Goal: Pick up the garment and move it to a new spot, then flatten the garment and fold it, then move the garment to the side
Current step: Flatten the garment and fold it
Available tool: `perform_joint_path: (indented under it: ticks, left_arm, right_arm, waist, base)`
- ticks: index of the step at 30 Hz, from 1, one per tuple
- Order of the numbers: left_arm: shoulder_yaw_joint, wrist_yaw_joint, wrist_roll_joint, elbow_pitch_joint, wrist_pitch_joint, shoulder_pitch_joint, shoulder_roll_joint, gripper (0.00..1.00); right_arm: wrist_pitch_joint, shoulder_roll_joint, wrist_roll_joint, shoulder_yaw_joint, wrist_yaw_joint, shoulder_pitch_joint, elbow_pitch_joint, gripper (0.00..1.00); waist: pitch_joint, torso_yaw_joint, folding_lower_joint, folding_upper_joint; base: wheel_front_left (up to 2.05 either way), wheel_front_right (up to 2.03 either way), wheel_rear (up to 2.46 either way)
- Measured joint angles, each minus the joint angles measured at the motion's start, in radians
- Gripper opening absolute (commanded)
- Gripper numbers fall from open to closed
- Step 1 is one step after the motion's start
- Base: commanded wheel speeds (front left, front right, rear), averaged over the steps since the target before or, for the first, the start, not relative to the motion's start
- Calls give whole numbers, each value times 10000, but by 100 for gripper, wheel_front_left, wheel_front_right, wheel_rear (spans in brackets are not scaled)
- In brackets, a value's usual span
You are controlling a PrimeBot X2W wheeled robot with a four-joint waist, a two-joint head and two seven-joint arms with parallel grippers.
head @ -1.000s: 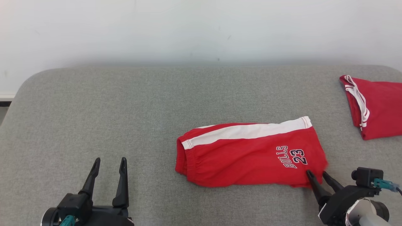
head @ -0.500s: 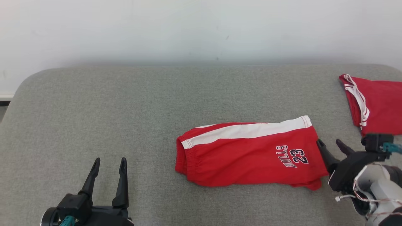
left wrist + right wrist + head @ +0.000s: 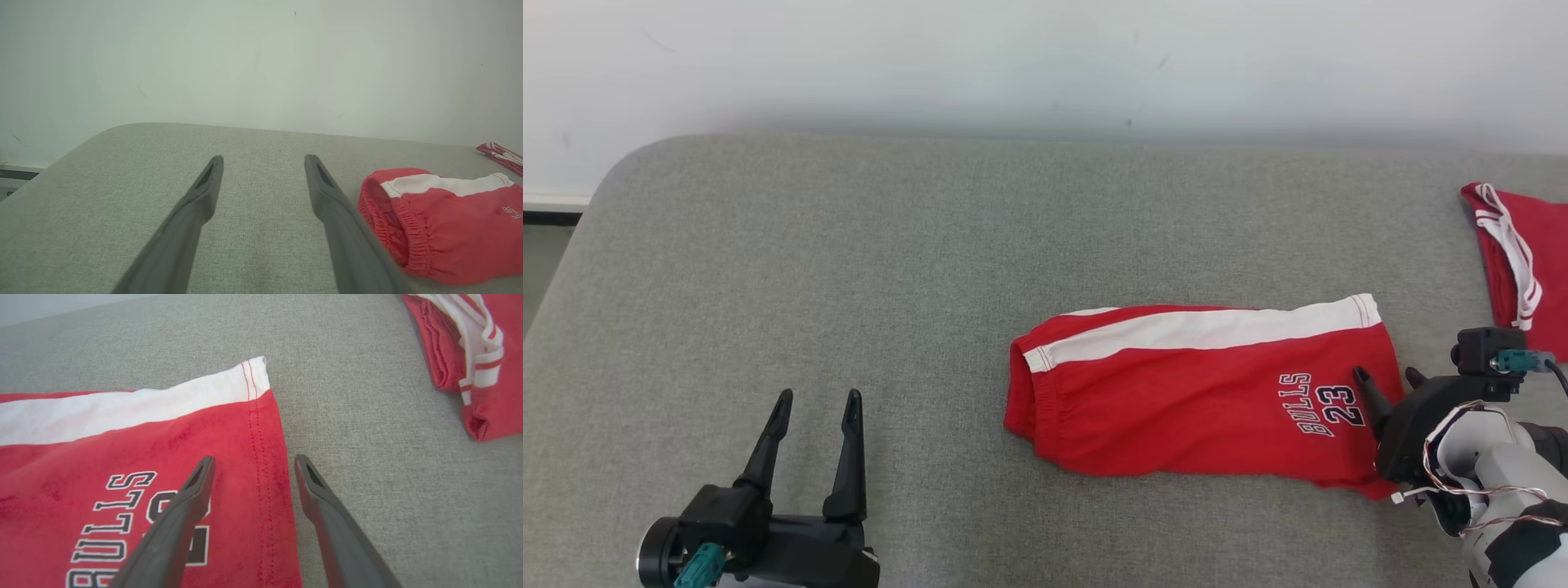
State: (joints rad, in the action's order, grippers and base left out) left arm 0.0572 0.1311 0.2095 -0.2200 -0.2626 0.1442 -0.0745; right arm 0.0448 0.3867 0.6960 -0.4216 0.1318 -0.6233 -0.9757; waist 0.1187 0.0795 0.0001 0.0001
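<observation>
The garment [image 3: 1192,392] is a pair of red shorts with a white side stripe and "BULLS 23" lettering, lying folded flat on the grey surface at centre right. My right gripper [image 3: 1387,377] hovers open over its right hem, one finger above the lettering, the other above the bare grey surface beside the hem [image 3: 261,428]; nothing is between the fingers [image 3: 196,490]. At the lower left my left gripper [image 3: 817,398] stands open and empty, well apart from the shorts, whose waistband [image 3: 388,220] lies just right of its fingers [image 3: 327,196].
A second red garment with white trim [image 3: 1523,261] lies folded at the far right edge, also seen in the right wrist view [image 3: 470,355]. The grey padded surface [image 3: 809,269] has a rounded left corner, with a pale wall behind it.
The right gripper let go of the shorts' lower right corner, opened and moved up along the right hem. The head camera shifted, so the scene slid rightward.
</observation>
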Motion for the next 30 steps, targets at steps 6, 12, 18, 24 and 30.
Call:
perform_joint_path:
  ticks: [6, 12, 18, 24, 30]
  left_arm:
    - [-36, 0, 4, 4, 0, 152, -17, 100]
    - [-71, 0, 2, 8, 0, 198, -13, 100]
    - [-169, 0, -15, -31, 0, 181, -8, 100]
    - [-167, 0, -63, -90, 0, 36, 0, 100]
    - [-174, 0, -63, -134, 0, -226, -21, 100]
  right_arm:
    - [-48, -199, -115, -38, 0, -370, -848, 100]
    - [102, -407, 146, -157, -31, -523, -1104, 97]
    - [681, -518, 619, -648, -29, -430, -673, 0]
    - [694, -132, 903, -901, -15, -292, -706, 0]
    - [660, 543, 1001, -1122, -15, -221, -777, 0]
  waist:
    - [245, 89, 1, 0]
    - [356, 109, 0, 0]
    - [272, 24, 0, -1]
    - [-65, -97, 0, 0]
    - [-409, -269, 0, 0]
  base:
    - [0, 0, 0]
    - [0, 0, 0]
    - [0, 0, 0]
    - [0, 0, 0]
    - [0, 0, 0]
